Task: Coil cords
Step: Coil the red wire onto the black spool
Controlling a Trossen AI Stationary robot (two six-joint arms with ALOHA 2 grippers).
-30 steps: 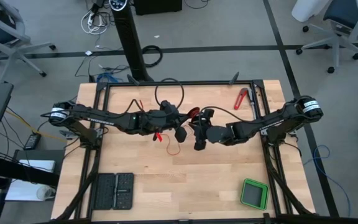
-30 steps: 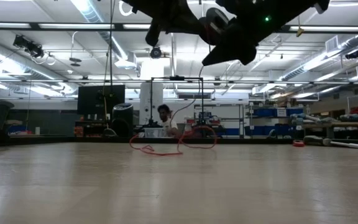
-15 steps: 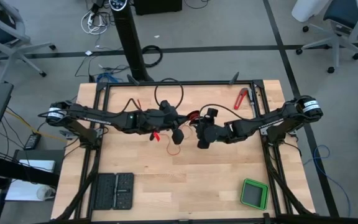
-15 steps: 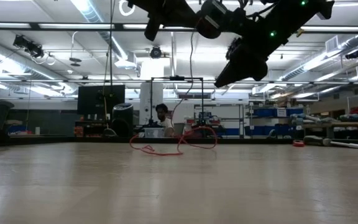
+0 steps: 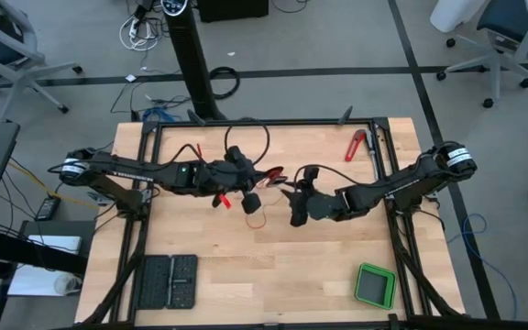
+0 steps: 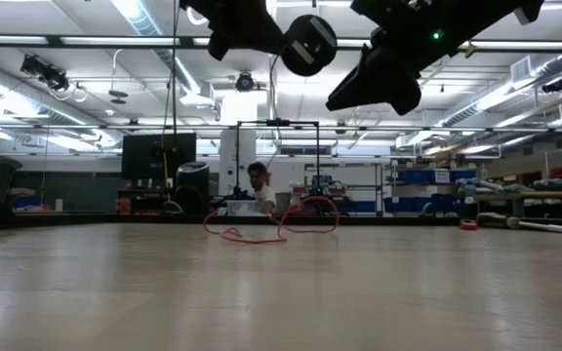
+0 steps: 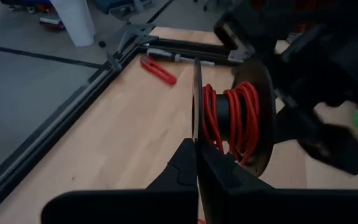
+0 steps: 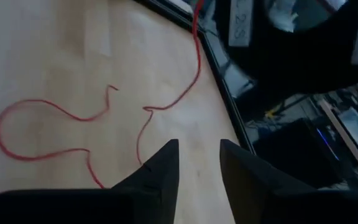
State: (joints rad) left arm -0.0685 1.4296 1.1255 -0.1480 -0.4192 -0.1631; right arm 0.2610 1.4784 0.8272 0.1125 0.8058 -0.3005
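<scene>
The cords are one thin red wire. Part of it is wound on a black spool [image 7: 232, 121], which hangs above the table's middle [image 5: 269, 174]. The rest drops from the spool and lies in loose loops on the wood [image 8: 48, 130] [image 6: 271, 226]. My left gripper [image 7: 196, 163] is shut on the spool [image 6: 307, 44]. My right gripper [image 8: 199, 163] stands open just right of the spool [image 5: 293, 206], above the loose wire, with nothing between its fingers. My left gripper pinches the rim of the spool's thin far flange [image 7: 196, 134] between its two fingers. The fingers come from the table's left, slanting a little downward. The spool is lifted clear of the table, its flat faces turned toward the near and far edges, and the wire hangs slack below it.
A red-handled tool [image 5: 356, 145] lies at the far right beside the black frame rail. My left arm's own black cable arches above the far middle. A green box [image 5: 374, 286] sits at the near right, and two black trays [image 5: 170, 281] at the near left.
My left gripper has rolled and drawn a little toward the table's left with the spool, whose round face now looks squarely at the near edge. My right gripper has opened partway but hardly moved. The loose wire has stayed on the table.
</scene>
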